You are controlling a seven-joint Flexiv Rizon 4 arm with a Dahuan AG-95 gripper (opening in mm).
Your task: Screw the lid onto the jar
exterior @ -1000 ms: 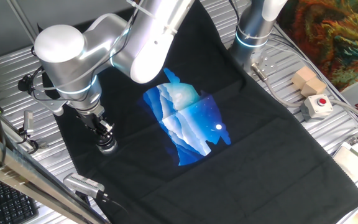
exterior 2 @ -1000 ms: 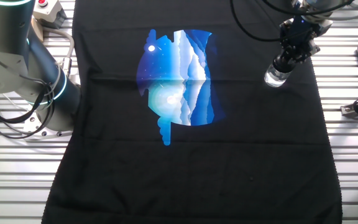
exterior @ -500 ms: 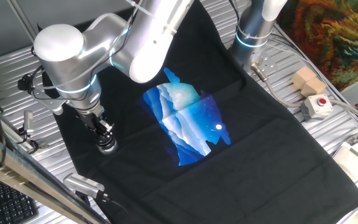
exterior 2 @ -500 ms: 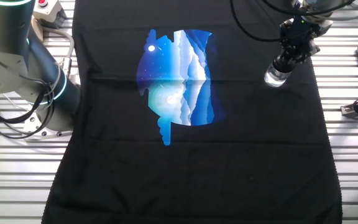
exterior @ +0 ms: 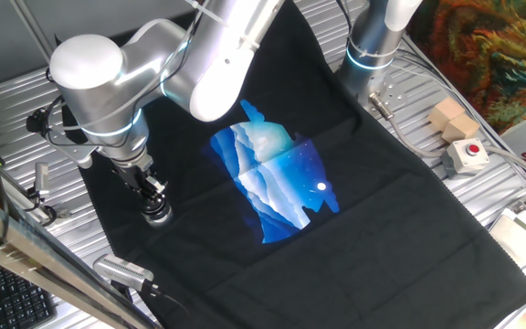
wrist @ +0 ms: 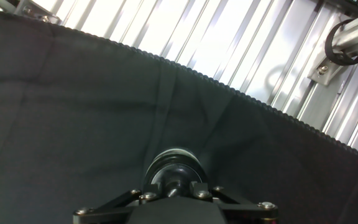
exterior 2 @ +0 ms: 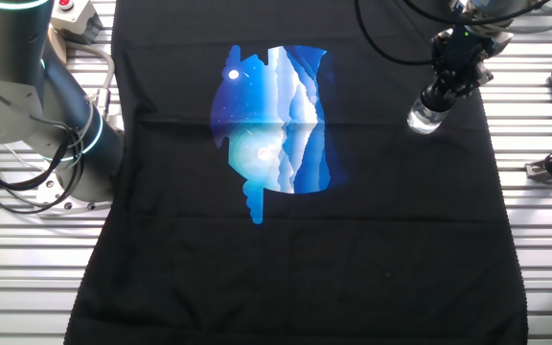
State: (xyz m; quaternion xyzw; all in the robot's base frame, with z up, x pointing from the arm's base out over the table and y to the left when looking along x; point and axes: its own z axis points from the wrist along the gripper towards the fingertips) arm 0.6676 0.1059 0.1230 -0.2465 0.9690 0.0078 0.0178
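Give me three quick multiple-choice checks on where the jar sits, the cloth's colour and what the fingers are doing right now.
1. Where is the jar?
A. on the blue print
B. on the black cloth near its edge
C. on the bare slats

2. What colour is the cloth around the print?
A. black
B. red
C. white

3. What is the gripper doing?
A. parked far from the jar
B. lying on the print
C. set down over the jar's top, fingers closed on the lid

Answers:
1 B, the other fixed view shows the jar on plain cloth well off the print, close to the slatted table.
2 A, both fixed views show black fabric around the blue picture.
3 C, the hand view shows the dark round cap right at the fingers.
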